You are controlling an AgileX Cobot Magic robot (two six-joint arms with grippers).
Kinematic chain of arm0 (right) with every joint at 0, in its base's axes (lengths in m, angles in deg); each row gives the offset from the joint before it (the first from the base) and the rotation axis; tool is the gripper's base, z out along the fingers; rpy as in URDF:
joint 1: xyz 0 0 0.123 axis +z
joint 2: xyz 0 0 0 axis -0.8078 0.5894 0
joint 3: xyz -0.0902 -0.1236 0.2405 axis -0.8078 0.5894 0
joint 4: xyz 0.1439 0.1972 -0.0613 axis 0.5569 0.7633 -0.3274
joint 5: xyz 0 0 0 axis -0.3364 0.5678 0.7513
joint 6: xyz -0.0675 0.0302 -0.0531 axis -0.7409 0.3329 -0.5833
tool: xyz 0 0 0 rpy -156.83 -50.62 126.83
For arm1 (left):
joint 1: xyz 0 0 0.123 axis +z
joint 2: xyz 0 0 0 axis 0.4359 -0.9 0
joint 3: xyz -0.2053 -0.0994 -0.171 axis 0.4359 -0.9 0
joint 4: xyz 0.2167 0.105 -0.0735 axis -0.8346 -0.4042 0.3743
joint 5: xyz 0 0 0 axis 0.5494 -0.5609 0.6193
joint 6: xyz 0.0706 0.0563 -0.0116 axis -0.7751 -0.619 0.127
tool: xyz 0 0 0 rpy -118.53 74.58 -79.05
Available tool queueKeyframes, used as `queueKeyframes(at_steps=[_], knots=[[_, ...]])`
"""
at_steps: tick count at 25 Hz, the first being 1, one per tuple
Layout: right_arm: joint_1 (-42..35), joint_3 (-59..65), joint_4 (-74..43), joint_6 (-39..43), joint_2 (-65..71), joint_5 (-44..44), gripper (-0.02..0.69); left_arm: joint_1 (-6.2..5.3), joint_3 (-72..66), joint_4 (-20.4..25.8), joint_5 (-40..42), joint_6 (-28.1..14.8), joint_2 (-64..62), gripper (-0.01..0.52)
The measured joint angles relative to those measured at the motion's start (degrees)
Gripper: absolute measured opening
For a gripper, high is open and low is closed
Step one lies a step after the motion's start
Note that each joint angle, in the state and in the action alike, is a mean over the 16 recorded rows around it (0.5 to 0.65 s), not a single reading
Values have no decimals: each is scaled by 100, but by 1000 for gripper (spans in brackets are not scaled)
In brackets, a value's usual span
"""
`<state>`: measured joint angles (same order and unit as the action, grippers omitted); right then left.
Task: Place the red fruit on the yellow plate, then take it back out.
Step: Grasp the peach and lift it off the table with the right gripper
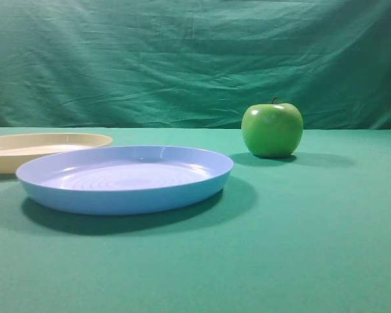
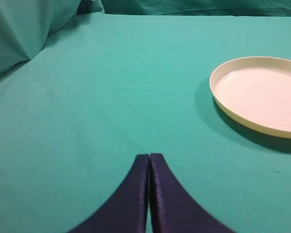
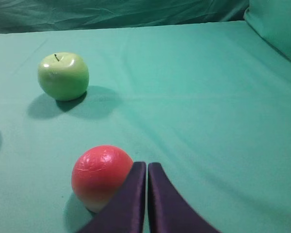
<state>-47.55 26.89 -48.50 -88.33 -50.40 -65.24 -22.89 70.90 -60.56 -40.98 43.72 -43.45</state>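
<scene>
The red fruit [image 3: 98, 175] lies on the green cloth in the right wrist view, just left of my right gripper [image 3: 147, 166], whose dark fingers are shut together with nothing between them. The fruit is partly hidden behind the left finger and is out of the exterior view. The yellow plate [image 1: 26, 155] sits at the far left, behind the blue plate; the left wrist view shows this yellow plate [image 2: 223, 104] empty at the right. My left gripper [image 2: 149, 157] is shut and empty over bare cloth, left of the plate. Neither gripper appears in the exterior view.
A light blue plate [image 1: 127, 195] stands empty at the front left. A glossy green apple [image 1: 272, 129] sits upright behind it to the right; the same green apple [image 3: 63, 76] lies beyond the red fruit. Green cloth covers the table and backdrop.
</scene>
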Motion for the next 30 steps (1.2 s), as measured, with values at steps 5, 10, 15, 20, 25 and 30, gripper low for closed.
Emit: queueKeyframes(at_steps=[5,10,15,20,25,30], knots=[[0,0,0,0,0,-2,0,0,0,0,0,0,0,0],[0,0,0,0,0,-5,0,0,0,0,0,0,0,0],[0,7,33,8,0,-138,0,0,0,0,0,0,0,0],[0,16,216,47,0,-829,0,0,0,0,0,0,0,0],[0,-140,408,86,16,-1408,0,0,0,0,0,0,0,0],[0,-634,562,10,276,-1340,0,0,0,0,0,0,0,0]])
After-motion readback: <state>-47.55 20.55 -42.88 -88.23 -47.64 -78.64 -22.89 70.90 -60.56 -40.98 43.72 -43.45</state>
